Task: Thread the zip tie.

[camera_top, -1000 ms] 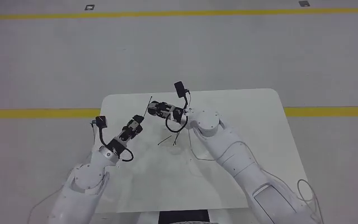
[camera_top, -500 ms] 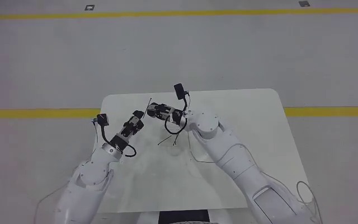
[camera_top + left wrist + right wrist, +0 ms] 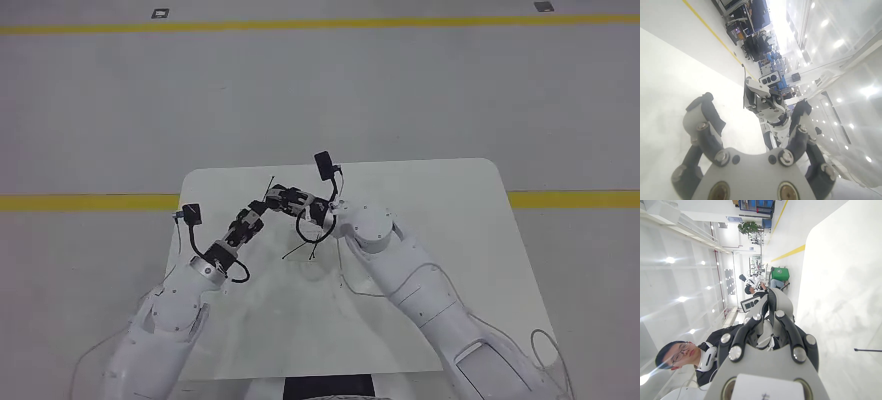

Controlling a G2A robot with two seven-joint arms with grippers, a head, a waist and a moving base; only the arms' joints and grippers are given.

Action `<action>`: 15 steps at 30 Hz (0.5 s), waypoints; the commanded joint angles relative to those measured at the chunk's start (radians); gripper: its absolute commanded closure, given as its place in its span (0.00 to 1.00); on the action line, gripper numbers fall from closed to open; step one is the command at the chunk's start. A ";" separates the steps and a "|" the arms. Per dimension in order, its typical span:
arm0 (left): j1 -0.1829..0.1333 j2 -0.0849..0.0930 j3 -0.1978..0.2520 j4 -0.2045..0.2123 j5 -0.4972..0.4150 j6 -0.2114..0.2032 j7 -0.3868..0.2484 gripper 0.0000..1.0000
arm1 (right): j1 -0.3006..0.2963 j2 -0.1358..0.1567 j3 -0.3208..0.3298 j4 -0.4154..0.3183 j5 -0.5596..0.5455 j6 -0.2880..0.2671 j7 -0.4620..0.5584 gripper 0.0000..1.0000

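Note:
My right gripper (image 3: 276,196) is shut on a thin black zip tie (image 3: 270,185) above the back left part of the white table (image 3: 430,200). In the left wrist view that right gripper (image 3: 748,81) pinches the zip tie (image 3: 744,79), whose free end with a small head points away from the fingers. My left gripper (image 3: 258,210) hovers just beside it with its jaws open. The left gripper (image 3: 755,98) has nothing between its black fingertips (image 3: 706,96) and faces the held tie. The right gripper (image 3: 770,295) has its pads pressed together.
Loose black zip ties (image 3: 300,250) lie on the table near its middle, just under the right forearm. One loose zip tie (image 3: 866,350) appears on the tabletop in the right wrist view. A yellow floor line (image 3: 80,203) runs behind the table.
My left arm has moved slightly to the right, bringing its open gripper close to the right gripper. The right gripper has shifted slightly, still holding the zip tie.

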 commanded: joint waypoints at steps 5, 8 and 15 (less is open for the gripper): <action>0.000 0.000 0.003 0.007 0.001 0.000 0.008 0.58 | -0.015 0.007 0.015 -0.019 0.001 0.003 0.002 1.00; 0.001 0.001 0.005 0.006 0.002 0.000 0.006 0.61 | -0.021 0.009 0.019 -0.025 0.005 0.000 0.004 1.00; 0.002 0.002 0.012 0.004 0.003 0.000 0.000 0.65 | -0.030 0.013 0.025 -0.034 0.012 -0.013 0.016 1.00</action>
